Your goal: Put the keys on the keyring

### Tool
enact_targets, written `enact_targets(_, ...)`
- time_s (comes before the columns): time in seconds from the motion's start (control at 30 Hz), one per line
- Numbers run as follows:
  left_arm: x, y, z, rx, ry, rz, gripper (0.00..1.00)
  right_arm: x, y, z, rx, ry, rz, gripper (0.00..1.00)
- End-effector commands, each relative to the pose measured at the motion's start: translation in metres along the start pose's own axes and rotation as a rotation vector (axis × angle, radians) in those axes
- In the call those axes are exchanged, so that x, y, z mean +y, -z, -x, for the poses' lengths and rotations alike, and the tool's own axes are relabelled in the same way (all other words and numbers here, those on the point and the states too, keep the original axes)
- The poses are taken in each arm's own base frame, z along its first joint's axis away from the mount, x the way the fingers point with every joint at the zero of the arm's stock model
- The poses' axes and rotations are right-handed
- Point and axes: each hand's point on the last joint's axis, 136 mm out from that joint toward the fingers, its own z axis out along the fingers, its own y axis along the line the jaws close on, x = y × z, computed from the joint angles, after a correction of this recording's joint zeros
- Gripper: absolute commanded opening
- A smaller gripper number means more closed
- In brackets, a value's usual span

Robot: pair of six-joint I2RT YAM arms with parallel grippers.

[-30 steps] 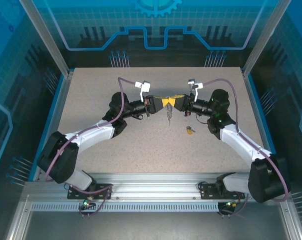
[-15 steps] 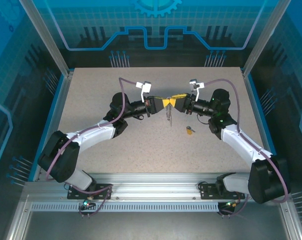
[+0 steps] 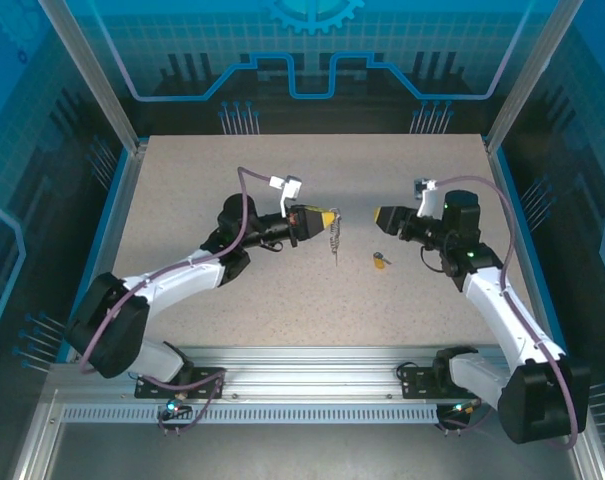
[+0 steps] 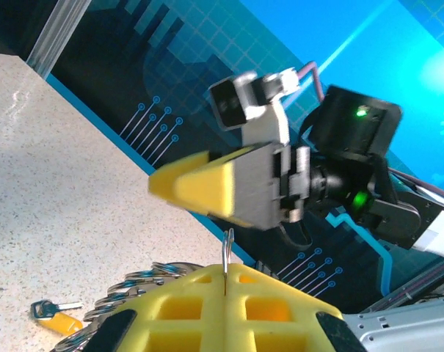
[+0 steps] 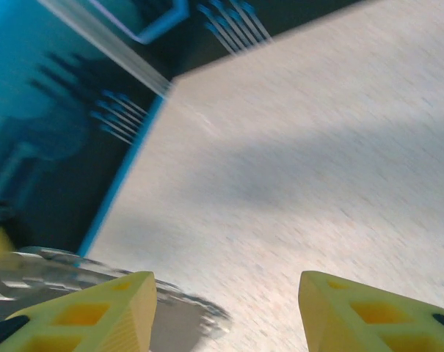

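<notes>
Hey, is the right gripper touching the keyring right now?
Apart. The top external view shows bare table between the right gripper and the keyring.

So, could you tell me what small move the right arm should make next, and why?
Probably lower the right gripper toward the key, lying loose on the table close by. Its jaws stand open and empty, while the left gripper is shut on the keyring, chain dangling.
</notes>
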Motion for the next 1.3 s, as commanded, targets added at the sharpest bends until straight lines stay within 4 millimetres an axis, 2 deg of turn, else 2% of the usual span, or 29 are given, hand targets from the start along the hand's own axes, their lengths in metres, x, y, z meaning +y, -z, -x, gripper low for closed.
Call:
enact_targets(0.0,-0.009,0.008,0.003,-0.013,-0.072,0.008,0.00,-0.062,0.000,-0.049,0.155,-0.072,-0.260,0.54)
enact_targets(0.17,-0.009,0.013,0.000,-0.033,-0.073,0.015,0.00,-0.103,-0.019,-0.082,0.303,-0.126,-0.399,0.50)
enact_targets(0.3,-0.010,0.017,0.000,-0.039,-0.080,0.022,0.00,-0.120,-0.036,-0.104,0.377,-0.161,-0.436,0.49)
enact_targets(0.63,-0.013,0.021,-0.002,-0.033,-0.099,0.026,0.00,-0.133,-0.063,-0.131,0.464,-0.185,-0.472,0.48)
enact_targets(0.77,-0.013,0.021,-0.001,-0.033,-0.105,0.025,0.00,-0.132,-0.073,-0.136,0.478,-0.190,-0.465,0.48)
enact_targets(0.87,-0.013,0.021,-0.002,-0.033,-0.103,0.026,0.00,-0.123,-0.087,-0.136,0.490,-0.173,-0.433,0.45)
enact_targets(0.97,-0.013,0.020,-0.001,-0.033,-0.103,0.024,0.00,-0.099,-0.105,-0.136,0.511,-0.121,-0.357,0.43)
enact_targets(1.07,-0.013,0.021,-0.001,-0.035,-0.103,0.025,0.00,-0.053,-0.123,-0.126,0.502,-0.058,-0.181,0.38)
enact_targets(1.13,-0.014,0.021,-0.001,-0.035,-0.104,0.024,0.00,-0.027,-0.124,-0.114,0.447,-0.039,-0.072,0.37)
enact_targets(1.17,-0.014,0.022,-0.001,-0.036,-0.105,0.026,0.00,-0.018,-0.122,-0.101,0.403,-0.032,-0.041,0.38)
enact_targets(1.27,-0.016,0.022,0.000,-0.038,-0.109,0.024,0.00,-0.029,-0.110,-0.092,0.369,-0.059,-0.087,0.39)
